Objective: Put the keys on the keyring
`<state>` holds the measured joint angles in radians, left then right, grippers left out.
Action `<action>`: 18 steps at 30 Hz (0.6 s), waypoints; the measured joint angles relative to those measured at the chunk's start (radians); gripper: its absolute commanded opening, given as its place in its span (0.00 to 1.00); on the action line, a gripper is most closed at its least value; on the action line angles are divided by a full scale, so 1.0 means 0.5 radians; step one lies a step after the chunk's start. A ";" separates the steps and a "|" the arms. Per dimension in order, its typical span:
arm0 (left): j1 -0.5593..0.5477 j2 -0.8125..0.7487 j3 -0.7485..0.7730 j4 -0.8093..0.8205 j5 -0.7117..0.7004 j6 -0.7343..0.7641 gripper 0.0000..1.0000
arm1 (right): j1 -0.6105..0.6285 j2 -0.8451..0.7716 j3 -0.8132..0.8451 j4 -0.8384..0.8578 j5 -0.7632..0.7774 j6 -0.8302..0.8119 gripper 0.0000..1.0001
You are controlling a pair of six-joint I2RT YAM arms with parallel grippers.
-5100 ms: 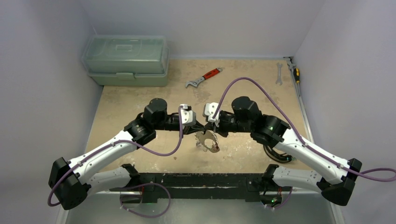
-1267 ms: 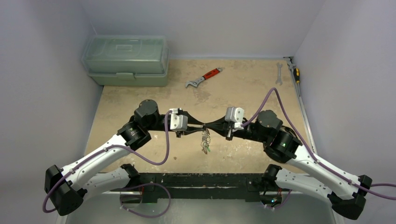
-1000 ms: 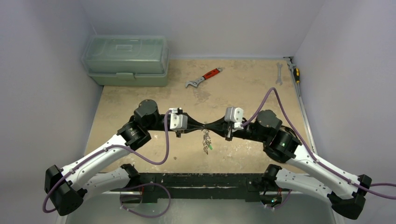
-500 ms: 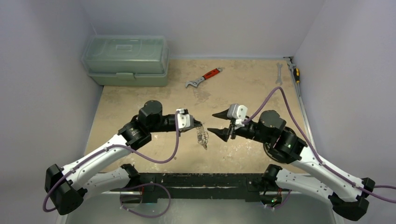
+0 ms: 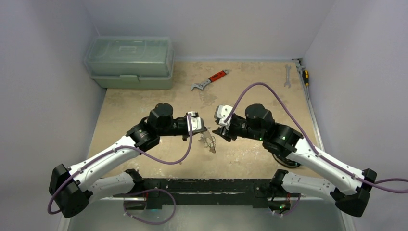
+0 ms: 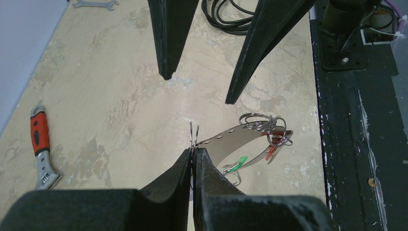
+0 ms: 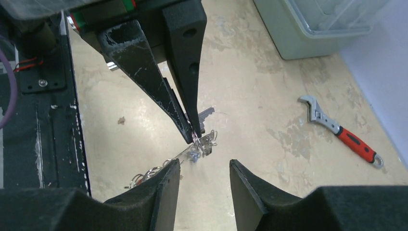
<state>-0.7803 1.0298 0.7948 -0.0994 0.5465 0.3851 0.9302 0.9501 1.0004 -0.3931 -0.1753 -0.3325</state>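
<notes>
My left gripper (image 5: 204, 130) is shut on a thin wire ring at one end of the keyring (image 5: 210, 142), a silvery loop hanging well above the table's middle. In the left wrist view the jaws (image 6: 194, 153) pinch that ring. The keyring's band (image 6: 226, 140) runs right to several small rings and keys with a green tag (image 6: 239, 162) and a red tag (image 6: 271, 152). My right gripper (image 5: 221, 133) is open and empty, facing the left one. In the right wrist view its fingertips (image 7: 204, 166) straddle the space just below the keyring (image 7: 199, 142). A silver key (image 7: 206, 115) shows behind the left fingers (image 7: 159, 86).
A green toolbox (image 5: 130, 61) stands at the back left. A red-handled wrench (image 5: 210, 80) lies at the back middle. A spanner (image 5: 287, 76) and a screwdriver (image 5: 305, 75) lie at the back right. The black base rail (image 5: 202, 185) runs along the near edge.
A second ago both grippers pinched the keyring between them. The right gripper let go, opened and drew back, and has now come in again close to the ring. The left gripper keeps its hold.
</notes>
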 measured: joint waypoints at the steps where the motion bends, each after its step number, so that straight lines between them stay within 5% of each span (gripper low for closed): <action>1: 0.000 0.001 0.000 0.001 0.001 0.000 0.00 | 0.000 0.014 0.000 -0.008 0.000 -0.009 0.42; 18: -0.002 0.001 0.000 0.001 0.039 -0.006 0.00 | 0.000 0.185 0.040 0.040 -0.164 -0.092 0.25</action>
<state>-0.7815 1.0302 0.7948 -0.0990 0.5659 0.3820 0.9302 1.0428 1.0203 -0.3729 -0.2573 -0.3786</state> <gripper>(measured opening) 0.018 0.297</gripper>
